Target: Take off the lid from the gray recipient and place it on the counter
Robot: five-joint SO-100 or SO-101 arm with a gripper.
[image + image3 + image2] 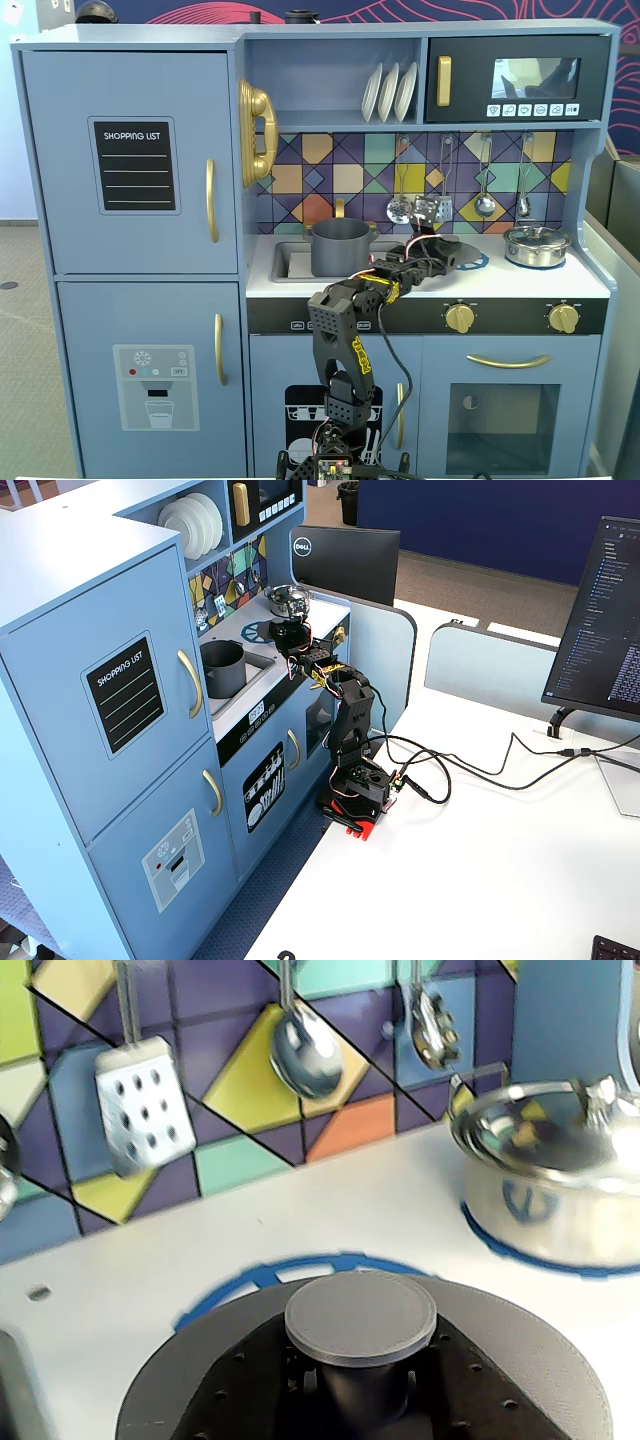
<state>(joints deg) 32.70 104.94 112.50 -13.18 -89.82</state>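
The lid (500,1360) is held by the gripper (452,254) (by its knob) over the blue ring (240,1282) near the counter's (330,1220) back edge.

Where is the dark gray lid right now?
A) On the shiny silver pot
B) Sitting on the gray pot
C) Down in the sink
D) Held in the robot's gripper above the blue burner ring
D: the gripper holds the lid by its knob over the blue burner ring, and the gray pot stands open.
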